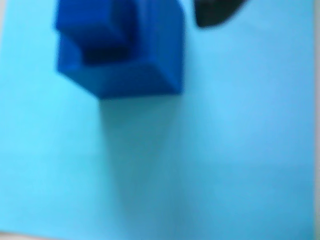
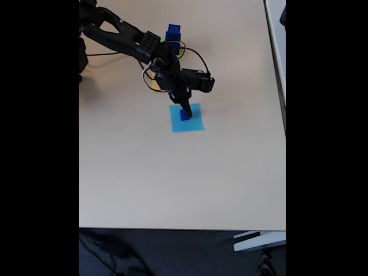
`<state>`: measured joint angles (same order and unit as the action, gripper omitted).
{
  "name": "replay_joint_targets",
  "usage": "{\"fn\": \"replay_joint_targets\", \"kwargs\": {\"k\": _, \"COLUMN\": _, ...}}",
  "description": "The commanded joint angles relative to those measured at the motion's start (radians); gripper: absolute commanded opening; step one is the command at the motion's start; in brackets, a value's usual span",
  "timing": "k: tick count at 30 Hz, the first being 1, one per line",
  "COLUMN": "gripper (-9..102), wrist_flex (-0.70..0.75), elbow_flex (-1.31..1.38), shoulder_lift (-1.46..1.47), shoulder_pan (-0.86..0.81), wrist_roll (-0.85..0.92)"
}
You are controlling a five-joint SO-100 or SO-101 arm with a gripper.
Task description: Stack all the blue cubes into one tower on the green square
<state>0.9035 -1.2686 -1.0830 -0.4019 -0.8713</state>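
Two dark blue cubes (image 1: 120, 55) up close in the wrist view, badly blurred: seemingly a small cube (image 1: 92, 20) sitting on a big cube (image 1: 130, 77), both near the top edge, left of middle. Rest on the light blue square (image 1: 225, 150), with a soft shadow running down the paper below them. One black finger (image 1: 215, 12) at the top edge, right of the cubes, apart from them with bare paper between. Cannot tell from this whether the gripper is spread or closed; grips nothing that can be made out. Seen from the fixed view, the same cubes (image 2: 184, 115) as a single small dark blue block on the upper left part of the light blue square (image 2: 194, 125), near the middle of the beige table (image 2: 172, 178). Reaches in from the upper left corner: the black arm (image 2: 123, 35), bent downward, with the gripper (image 2: 185, 109) pointing down right at the cubes, its tip overlapping them so that contact cannot be judged. Some more dark blue cubes (image 2: 173, 33) well apart, farther back, just past the arm, stacked in a short tower; number too small to tell. Beneath that tower, a sliver of the green square (image 2: 181, 53), mostly hidden by the arm. Thin cables (image 2: 198, 57) looping beside the wrist.
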Motion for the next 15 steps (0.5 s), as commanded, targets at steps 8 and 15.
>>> {"fn": "replay_joint_targets", "kwargs": {"k": 8, "gripper": 16, "wrist_flex": 0.002, "elbow_flex": 0.063, "shoulder_lift": -0.026, "shoulder_pan": -0.002, "wrist_roll": -0.006}}
{"fn": "replay_joint_targets", "kwargs": {"k": 15, "gripper": 16, "wrist_flex": -0.002, "elbow_flex": 0.063, "shoulder_lift": -0.021, "shoulder_pan": 0.0, "wrist_roll": -0.011}}
